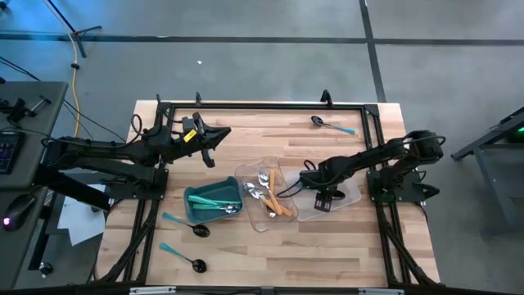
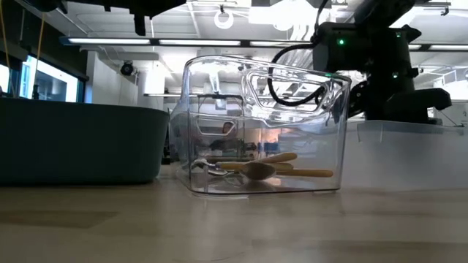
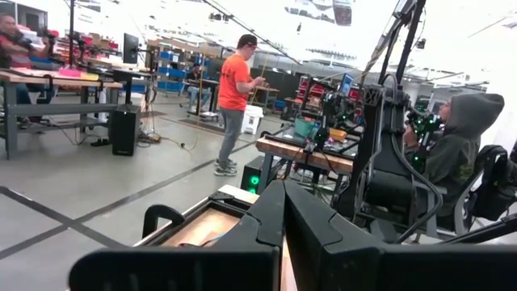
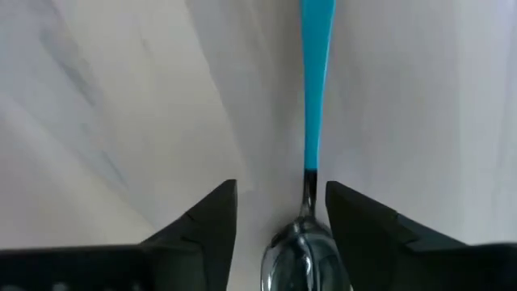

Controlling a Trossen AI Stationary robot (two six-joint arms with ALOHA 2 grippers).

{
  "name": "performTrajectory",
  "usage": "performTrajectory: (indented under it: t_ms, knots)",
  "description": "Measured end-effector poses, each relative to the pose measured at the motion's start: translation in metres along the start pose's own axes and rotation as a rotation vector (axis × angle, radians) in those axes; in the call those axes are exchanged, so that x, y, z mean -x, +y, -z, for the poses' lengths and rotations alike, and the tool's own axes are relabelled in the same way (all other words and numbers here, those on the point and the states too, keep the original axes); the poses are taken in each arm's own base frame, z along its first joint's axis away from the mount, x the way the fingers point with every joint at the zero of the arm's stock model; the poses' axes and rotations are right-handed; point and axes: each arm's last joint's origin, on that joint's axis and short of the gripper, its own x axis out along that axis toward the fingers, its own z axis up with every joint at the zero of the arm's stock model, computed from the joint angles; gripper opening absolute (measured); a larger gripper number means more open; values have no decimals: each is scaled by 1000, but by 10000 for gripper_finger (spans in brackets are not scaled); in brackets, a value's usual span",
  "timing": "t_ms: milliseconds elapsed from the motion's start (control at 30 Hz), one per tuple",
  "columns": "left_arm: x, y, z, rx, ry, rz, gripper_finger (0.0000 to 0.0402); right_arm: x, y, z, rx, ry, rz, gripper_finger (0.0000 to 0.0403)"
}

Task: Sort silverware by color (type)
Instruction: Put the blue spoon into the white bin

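A spoon with a teal handle (image 4: 315, 73) and shiny silver bowl (image 4: 300, 255) lies below my right gripper (image 4: 281, 214), on the pale floor of the right-hand clear tray (image 1: 344, 197). The gripper is open and points down, one finger on each side of the spoon's neck. The middle clear tray (image 1: 264, 197) holds orange-handled spoons (image 2: 270, 169). The teal bin (image 1: 213, 201) holds teal-handled pieces. My left gripper (image 1: 217, 139) is shut and raised over the far left of the table. My right gripper's fingers (image 4: 355, 218) stand close beside the spoon's neck (image 4: 309, 190), along the spoon, coming from above. Whether a finger touches the spoon, I cannot tell. The spoon lies flat under them.
Loose teal-handled, black-headed utensils lie on the wooden table: one at the far right (image 1: 332, 124), two at the near left (image 1: 184, 224) (image 1: 182, 256). A dark frame (image 1: 262, 105) runs round the table. In the left wrist view, people stand and sit in the room beyond.
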Motion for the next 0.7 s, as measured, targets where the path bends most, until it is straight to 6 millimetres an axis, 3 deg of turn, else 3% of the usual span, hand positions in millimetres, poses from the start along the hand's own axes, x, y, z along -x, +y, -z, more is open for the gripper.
performTrajectory:
  t_ms: [167, 333, 533, 700]
  knots:
    - [0, 0, 0, 0, 3, 0, 0, 9, -2, 8, 70, 96, 34, 178]
    - [0, 0, 0, -1, 3, 0, 0, 35, -6, 24, 123, 90, 36, 178]
    - [0, 0, 0, -1, 3, 0, 0, 79, -16, 51, 72, -166, 40, 178]
    - [0, 0, 0, 0, 3, 0, 0, 92, -26, 72, -50, -447, -9, 178]
